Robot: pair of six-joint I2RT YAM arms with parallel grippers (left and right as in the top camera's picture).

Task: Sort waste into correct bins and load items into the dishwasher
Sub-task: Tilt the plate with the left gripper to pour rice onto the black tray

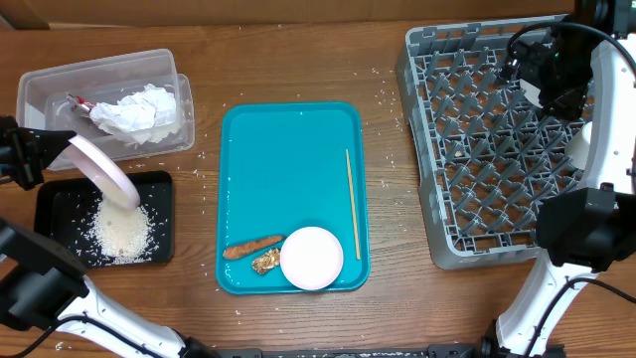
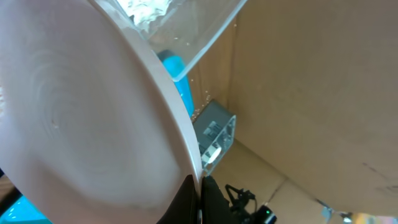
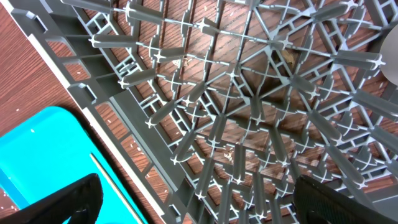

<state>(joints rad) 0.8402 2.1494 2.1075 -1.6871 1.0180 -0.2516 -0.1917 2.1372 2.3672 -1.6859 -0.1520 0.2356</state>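
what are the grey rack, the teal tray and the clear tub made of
Square grey lattice dish rack: probably moulded plastic, matte; uniform grey ribs and pegs, no metallic shine. Teal rectangular serving tray: likely smooth plastic, slightly glossy; even colour, rounded raised rim. Clear rectangular tub: seemingly thin translucent plastic; the crumpled white napkin shows through its wall.

I record the table [image 1: 298,60] as brown wood, grained and matt. The teal tray [image 1: 288,169] at frame centre is smooth plastic with a slight sheen. The tub [image 1: 50,99], upper left, is clear plastic and holds crumpled white paper napkins [image 1: 139,111]. The black tray [image 1: 60,204], lower left, is matt plastic under dull, granular rice [image 1: 121,231]. The dish rack [image 1: 477,149], right, is grey matt plastic. The tilted plate [image 1: 102,171] is smooth, glossy white.
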